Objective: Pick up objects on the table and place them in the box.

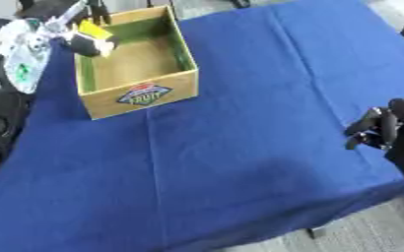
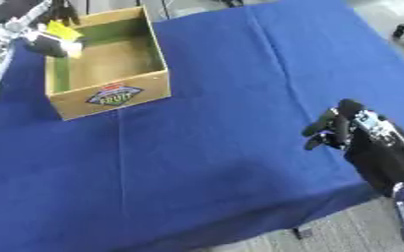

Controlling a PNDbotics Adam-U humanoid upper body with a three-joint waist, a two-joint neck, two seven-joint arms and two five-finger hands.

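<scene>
Blue cloth covers the table, which fills most of the frame and lies askew, its near edge running along the lower right. Cardboard forms the box, open at the top, standing in the upper left of the frame with a printed fruit label on its near wall and a green lining on its inner sides. At the right edge of the frame, just below the middle, the robot's right hand hangs above the cloth, its dark fingers curled downward and inward with nothing between them. At the box's upper left corner the left hand reaches in from the upper left of the frame, over the box's rim; it has hold of a yellow object, small and flat-looking, held at about the height of the box's rim near the far left corner. How far the left hand's fingers close round it I cannot tell exactly.
</scene>
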